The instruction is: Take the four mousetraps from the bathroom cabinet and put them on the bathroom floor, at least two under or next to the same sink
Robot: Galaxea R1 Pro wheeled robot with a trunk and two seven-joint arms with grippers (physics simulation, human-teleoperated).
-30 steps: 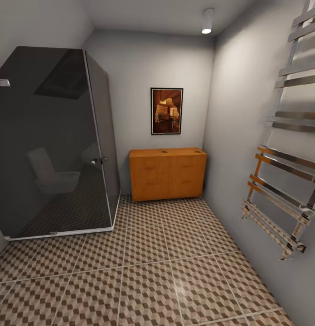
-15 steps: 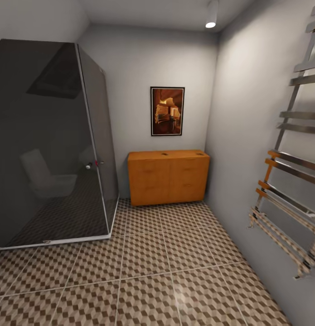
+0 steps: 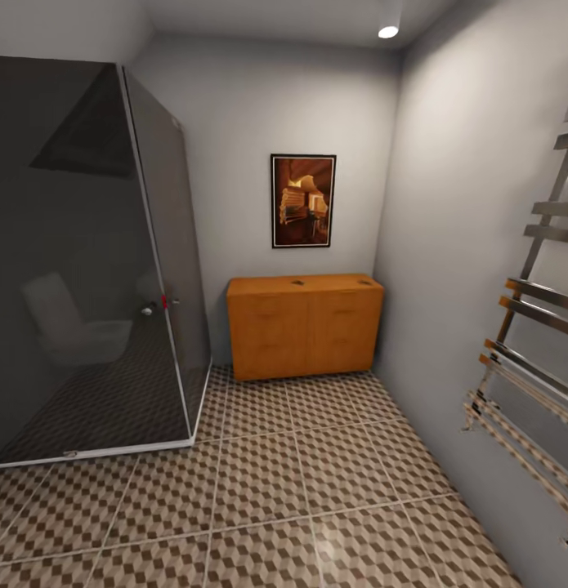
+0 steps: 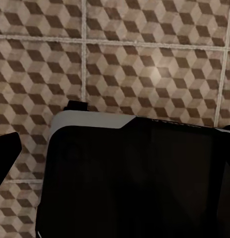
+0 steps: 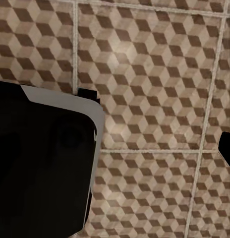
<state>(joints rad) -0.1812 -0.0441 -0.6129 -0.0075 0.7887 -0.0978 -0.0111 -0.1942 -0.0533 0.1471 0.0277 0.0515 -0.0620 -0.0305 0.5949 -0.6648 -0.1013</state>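
Both wrist cameras look down on the bathroom floor (image 4: 144, 59), past the robot's dark, white-edged base (image 4: 135, 178); whether either gripper is open, I cannot tell. Ahead, the cabinet (image 3: 304, 325) stands against the far wall beside the glass shower (image 3: 87, 269), under a framed picture (image 3: 302, 200).

- One orange-brown cabinet (image 3: 304, 325) against the far wall
- One dark glass shower (image 3: 79, 269)
- One framed picture (image 3: 302, 200)
- One ceiling light (image 3: 388, 31)
- One metal towel rail (image 3: 533, 343)
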